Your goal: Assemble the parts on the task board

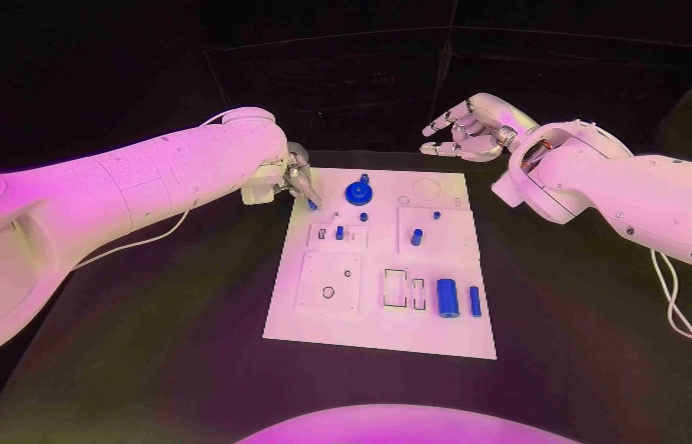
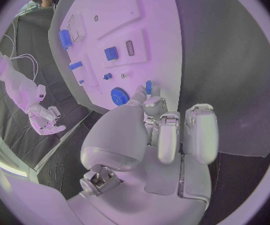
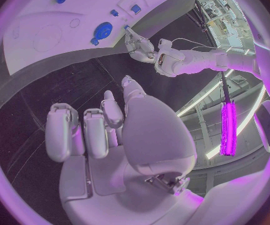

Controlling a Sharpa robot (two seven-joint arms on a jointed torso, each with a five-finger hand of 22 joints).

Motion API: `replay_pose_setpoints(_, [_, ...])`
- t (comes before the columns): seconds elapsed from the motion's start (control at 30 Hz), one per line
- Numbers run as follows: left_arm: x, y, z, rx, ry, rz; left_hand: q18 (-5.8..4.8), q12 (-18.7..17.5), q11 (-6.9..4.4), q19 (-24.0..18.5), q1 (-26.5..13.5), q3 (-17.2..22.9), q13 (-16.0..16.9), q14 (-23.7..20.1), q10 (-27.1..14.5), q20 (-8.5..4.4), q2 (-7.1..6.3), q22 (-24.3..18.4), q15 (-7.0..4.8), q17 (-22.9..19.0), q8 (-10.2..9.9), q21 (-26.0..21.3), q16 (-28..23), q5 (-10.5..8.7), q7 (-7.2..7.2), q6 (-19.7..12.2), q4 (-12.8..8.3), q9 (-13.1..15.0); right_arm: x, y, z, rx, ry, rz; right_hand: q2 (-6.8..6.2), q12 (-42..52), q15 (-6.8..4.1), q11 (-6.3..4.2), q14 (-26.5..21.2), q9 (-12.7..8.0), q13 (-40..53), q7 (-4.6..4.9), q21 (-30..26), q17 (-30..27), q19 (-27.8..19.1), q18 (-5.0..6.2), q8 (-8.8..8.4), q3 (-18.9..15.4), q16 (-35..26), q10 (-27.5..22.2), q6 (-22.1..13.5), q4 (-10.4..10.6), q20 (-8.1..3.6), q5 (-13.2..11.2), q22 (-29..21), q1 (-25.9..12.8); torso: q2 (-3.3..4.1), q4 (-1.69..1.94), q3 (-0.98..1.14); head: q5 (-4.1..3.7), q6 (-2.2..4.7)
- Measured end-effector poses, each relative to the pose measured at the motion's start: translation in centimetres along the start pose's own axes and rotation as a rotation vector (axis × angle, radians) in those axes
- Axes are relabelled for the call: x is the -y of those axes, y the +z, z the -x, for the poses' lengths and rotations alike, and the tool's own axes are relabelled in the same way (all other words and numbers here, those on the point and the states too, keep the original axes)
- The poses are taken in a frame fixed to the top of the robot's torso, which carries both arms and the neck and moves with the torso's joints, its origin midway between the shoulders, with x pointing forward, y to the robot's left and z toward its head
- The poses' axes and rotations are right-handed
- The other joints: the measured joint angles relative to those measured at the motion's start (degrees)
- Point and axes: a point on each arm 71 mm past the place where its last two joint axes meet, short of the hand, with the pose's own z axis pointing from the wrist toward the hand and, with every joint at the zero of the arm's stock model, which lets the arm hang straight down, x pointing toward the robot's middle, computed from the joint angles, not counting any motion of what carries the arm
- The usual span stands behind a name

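Task board [image 1: 378,314] lies mid-worktop, blue parts [image 1: 447,297] on it. Left hand [image 1: 293,181] at board's far left corner, pinching small blue part [image 1: 312,204]. Right hand [image 1: 469,127] beyond far right corner, fingers curled, empty.

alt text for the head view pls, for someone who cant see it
A white task board lies mid-table with small blue parts on it. The robot's left hand pinches a small blue part at the board's far left corner. Its right hand hovers nearly closed beyond the far right corner, holding nothing.
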Motion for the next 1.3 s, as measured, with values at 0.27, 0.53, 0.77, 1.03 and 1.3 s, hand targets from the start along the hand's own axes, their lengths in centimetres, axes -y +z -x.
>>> replay_pose_setpoints(0.27, [-0.3,-1.7,-0.6,0.021,-0.036,-0.047,-0.01,0.0,-0.09,0.0,-4.8,6.3,0.1,0.0,0.8,0.0,-2.64,0.0,0.0,0.0,0.7,-0.2,0.0,-0.01,-0.02,0.0,-1.8,0.8,0.2,-0.1,0.1,0.002,-0.001,-0.004,0.0,0.0,0.0,0.0,0.0,0.0,0.0,0.0,0.0,0.0,0.0,0.0,0.0,0.0,0.0,0.0,0.0,0.0,0.0,0.0,0.0,0.0,-0.02,0.05,-0.01,0.37,0.03])
replay_pose_setpoints(0.53, [-0.6,-3.2,-1.5,0.062,-0.085,-0.082,0.0,0.5,-0.31,0.0,-8.2,12.6,0.4,0.0,1.4,0.0,-4.9,0.0,0.0,0.0,1.7,-0.4,0.0,-0.04,-0.3,0.3,-3.0,1.3,0.3,-0.1,0.2,0.004,-0.002,-0.007,0.0,0.0,0.0,0.0,0.0,0.0,0.0,0.0,0.0,0.0,0.0,0.0,0.0,0.0,0.0,0.0,0.0,0.0,0.0,0.0,0.0,0.0,-0.01,0.04,-0.03,0.55,0.05])
replay_pose_setpoints(0.77, [-0.7,-3.8,-3.2,0.083,-0.11,-0.097,0.0,0.5,-0.37,0.0,-10.2,16.6,0.4,0.0,1.5,0.0,-5.96,0.0,0.0,0.0,2.2,-0.4,0.0,-0.11,-0.3,0.3,-3.8,1.6,0.4,-0.1,0.2,0.004,-0.002,-0.008,0.0,0.0,0.0,0.0,0.0,0.0,-0.1,0.0,0.0,0.0,0.0,0.0,0.0,0.0,0.0,0.0,0.0,0.0,0.0,0.0,-0.1,0.0,0.03,0.01,-0.03,0.76,-0.06])
replay_pose_setpoints(1.03, [-0.9,-4.1,-4.3,0.102,-0.118,-0.104,0.0,0.5,-0.56,-0.1,-11.4,19.4,0.3,0.0,1.7,-0.11,-7.18,0.0,0.0,0.0,2.5,-0.4,0.0,-0.15,-0.29,0.3,-4.5,2.0,0.4,-0.1,0.3,0.004,-0.002,-0.009,0.0,0.0,0.0,0.0,0.0,0.0,-0.1,0.0,0.0,0.0,0.0,-0.01,0.0,0.0,0.0,0.0,0.0,0.0,0.0,0.0,-0.1,0.0,0.07,-0.1,-0.04,0.92,-0.15])
replay_pose_setpoints(1.3, [-1.0,-3.9,-6.0,0.091,-0.102,-0.105,0.0,0.5,-0.48,-0.2,-12.0,20.3,0.3,0.0,1.8,-0.2,-7.58,0.0,0.0,0.0,2.7,-0.4,0.0,0.09,-0.28,0.3,-4.5,2.0,0.4,-0.1,0.2,0.003,-0.001,-0.009,0.0,0.0,0.0,0.0,0.0,0.0,-0.1,0.0,0.0,0.0,0.0,0.0,0.0,0.0,0.0,0.0,0.0,0.0,0.0,0.0,-0.1,0.0,0.1,-0.16,-0.03,1.05,-0.25])
